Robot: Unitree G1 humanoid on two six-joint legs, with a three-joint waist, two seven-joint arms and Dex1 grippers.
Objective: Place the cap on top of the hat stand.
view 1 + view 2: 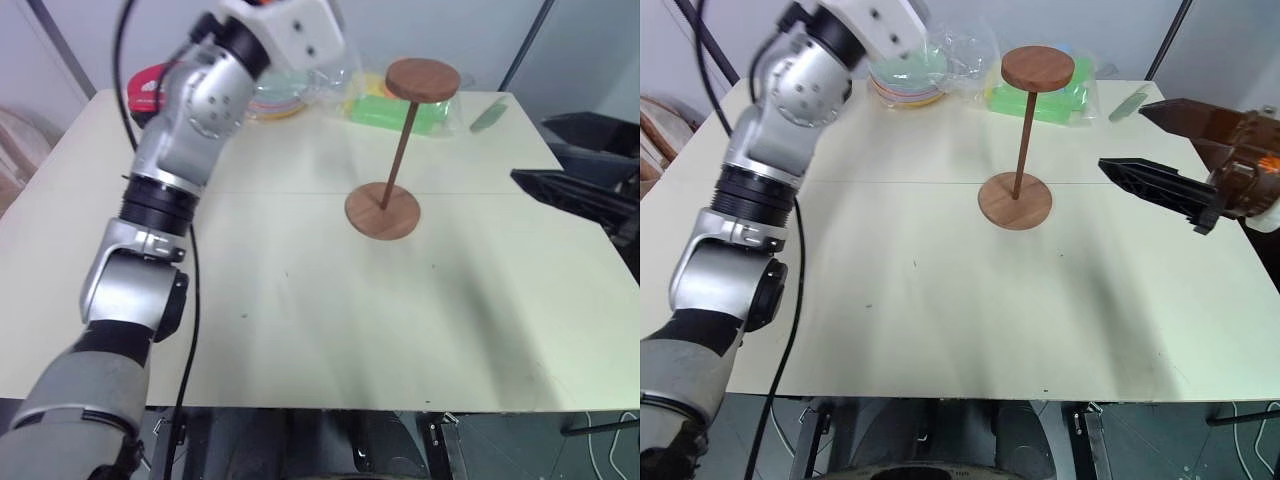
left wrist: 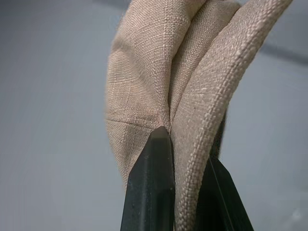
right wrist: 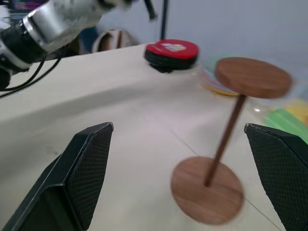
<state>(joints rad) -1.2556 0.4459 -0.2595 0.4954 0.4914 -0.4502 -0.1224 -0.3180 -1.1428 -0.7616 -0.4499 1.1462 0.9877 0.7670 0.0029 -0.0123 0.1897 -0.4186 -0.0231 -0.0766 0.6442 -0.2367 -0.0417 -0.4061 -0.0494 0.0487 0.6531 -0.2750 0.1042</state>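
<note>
The beige fabric cap (image 2: 159, 82) hangs folded and bunched between the two black fingers of my left gripper (image 2: 187, 154), which is shut on it, with blank wall behind. My left arm (image 1: 200, 110) reaches high above the table's far left, to the left of the hat stand. The brown wooden hat stand (image 1: 400, 140) stands upright at the table's middle back, its top disc (image 1: 423, 78) bare. My right gripper (image 1: 1121, 136) hovers open and empty to the right of the stand, pointing at it; its fingers (image 3: 91, 163) frame the stand (image 3: 226, 139).
A red-topped black padded object lies at the far left corner of the cream table (image 1: 300, 330). Clear bags of coloured plates (image 1: 908, 75) and green items (image 1: 1045, 95) sit along the back edge behind the stand.
</note>
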